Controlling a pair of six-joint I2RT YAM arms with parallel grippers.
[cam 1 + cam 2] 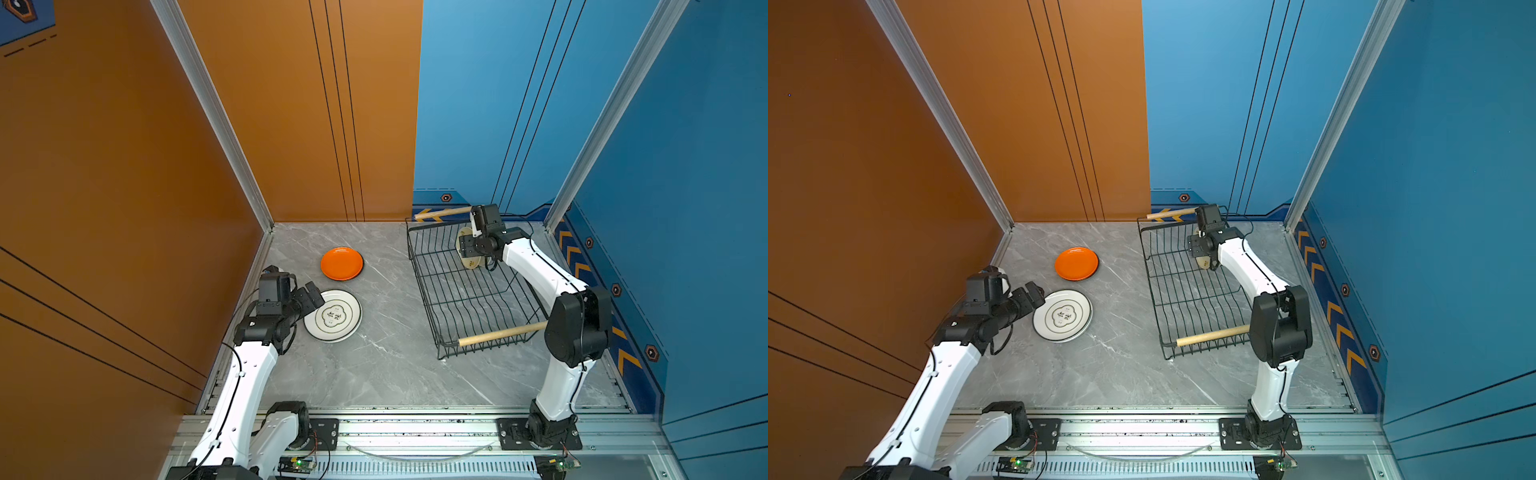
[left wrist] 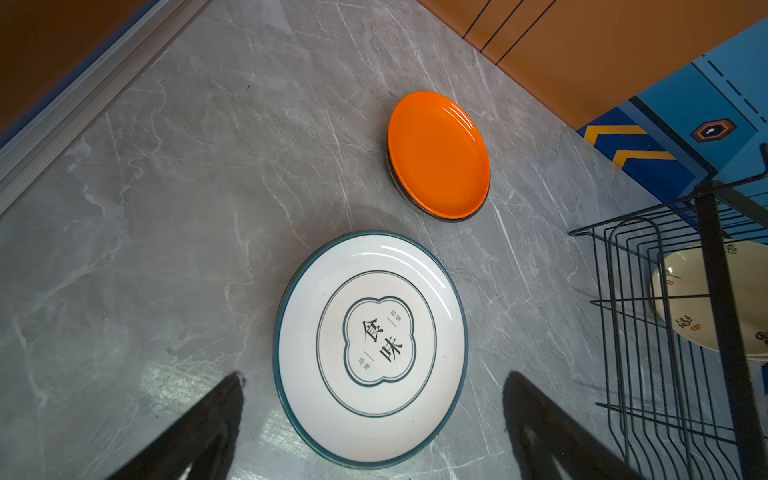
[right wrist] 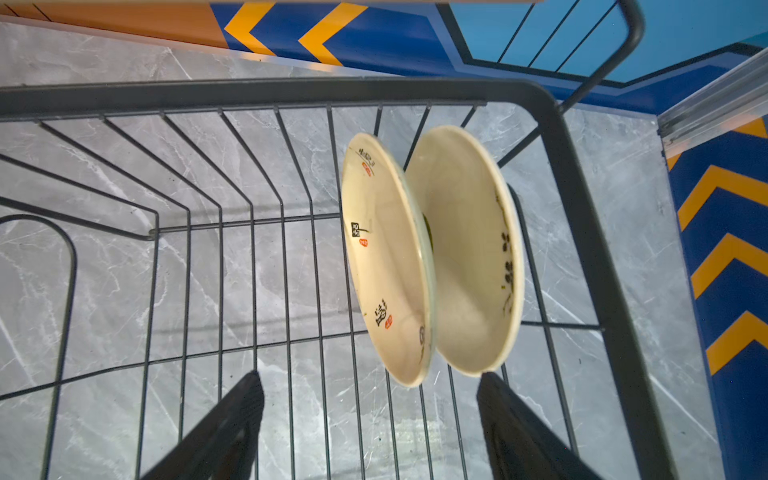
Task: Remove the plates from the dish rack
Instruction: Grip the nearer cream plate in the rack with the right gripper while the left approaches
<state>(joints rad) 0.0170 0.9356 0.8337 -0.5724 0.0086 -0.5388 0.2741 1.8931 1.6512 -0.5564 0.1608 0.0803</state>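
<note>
Carefully: your right gripper [image 3: 370, 376], jaws apart, straddles two cream plates [image 3: 390, 257] standing at the far end of the dish rack [image 3: 291, 89]; centre on one rim before closing. Your left gripper [image 1: 315, 296] hangs open.

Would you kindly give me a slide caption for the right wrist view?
Open right fingers near two cream plates standing on edge in the rack.

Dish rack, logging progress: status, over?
Left gripper open; right gripper open at two cream round plates, on edge in black wire dish rack. Nothing blocking.
</note>
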